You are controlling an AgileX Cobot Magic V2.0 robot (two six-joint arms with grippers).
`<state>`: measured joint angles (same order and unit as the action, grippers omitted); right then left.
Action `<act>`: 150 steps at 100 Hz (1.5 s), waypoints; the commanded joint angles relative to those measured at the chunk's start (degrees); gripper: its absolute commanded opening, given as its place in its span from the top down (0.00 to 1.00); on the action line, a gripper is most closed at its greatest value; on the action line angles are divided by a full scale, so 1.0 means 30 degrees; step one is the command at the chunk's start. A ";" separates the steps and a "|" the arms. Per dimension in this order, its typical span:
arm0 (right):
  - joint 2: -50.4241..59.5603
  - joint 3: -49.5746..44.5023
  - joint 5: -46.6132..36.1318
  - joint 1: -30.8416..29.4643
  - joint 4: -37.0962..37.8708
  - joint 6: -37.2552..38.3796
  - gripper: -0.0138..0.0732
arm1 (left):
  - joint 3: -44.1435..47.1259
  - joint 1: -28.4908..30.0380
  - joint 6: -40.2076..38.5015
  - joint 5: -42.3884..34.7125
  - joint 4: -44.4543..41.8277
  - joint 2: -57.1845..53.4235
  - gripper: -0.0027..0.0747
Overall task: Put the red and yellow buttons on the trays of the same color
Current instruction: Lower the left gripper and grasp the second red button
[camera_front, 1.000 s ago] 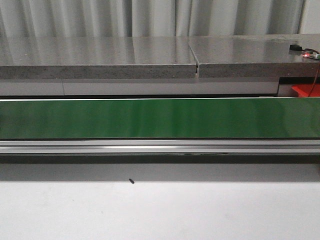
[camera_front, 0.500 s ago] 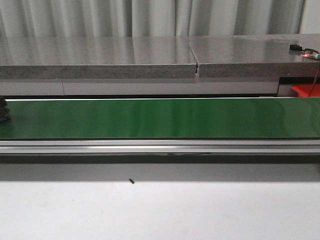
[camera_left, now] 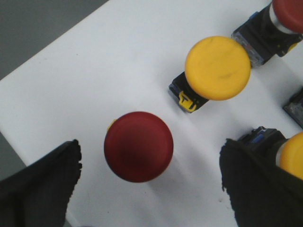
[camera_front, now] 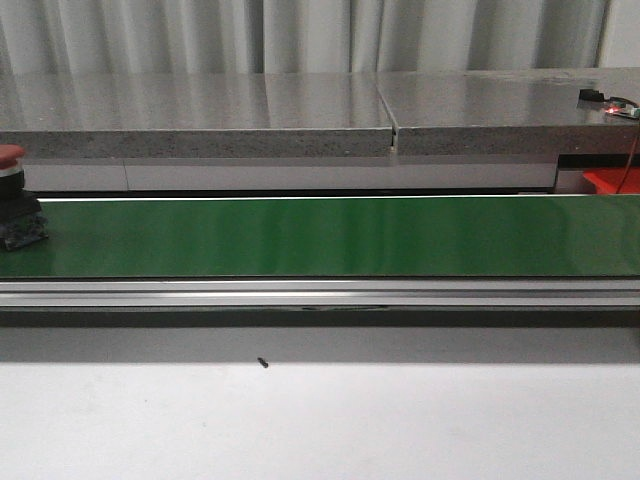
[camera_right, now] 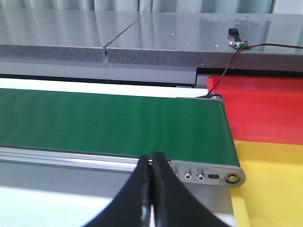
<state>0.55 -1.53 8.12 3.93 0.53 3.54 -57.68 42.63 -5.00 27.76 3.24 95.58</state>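
The left pincer (camera_left: 150, 189) hangs released over a white counter (camera_left: 94, 85), its two dark fingers (camera_left: 38, 189) spread wide apart with a red button (camera_left: 138, 146) directly beneath the gap between them, touched by neither. At about one o'clock from that button stands a yellow button (camera_left: 217, 67) on a black base; further out the same way a second red button (camera_left: 289, 12) is cut by the frame edge. Another yellow button (camera_left: 292, 153) sits at three o'clock, partly hidden behind one finger.

The right pincer (camera_right: 151, 189) is clenched, fingertips pressed together and grasping nothing, held just in front of the green conveyor belt (camera_right: 109, 125). At two to three o'clock from it, past the belt's end, lie the red tray (camera_right: 265, 109) and, nearer, the yellow tray (camera_right: 270, 184).

In the front view a red-capped button (camera_front: 14, 200) rides the belt (camera_front: 330, 237) at its far nine o'clock end.
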 commanded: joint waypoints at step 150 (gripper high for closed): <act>0.0358 0.0287 -0.1514 0.0016 0.0238 -0.0053 0.92 | -0.1719 0.0033 -0.0167 0.0080 0.0096 0.0859 0.79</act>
<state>0.55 -1.53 8.12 3.93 0.53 3.54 -61.30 42.63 -5.00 29.17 2.81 100.56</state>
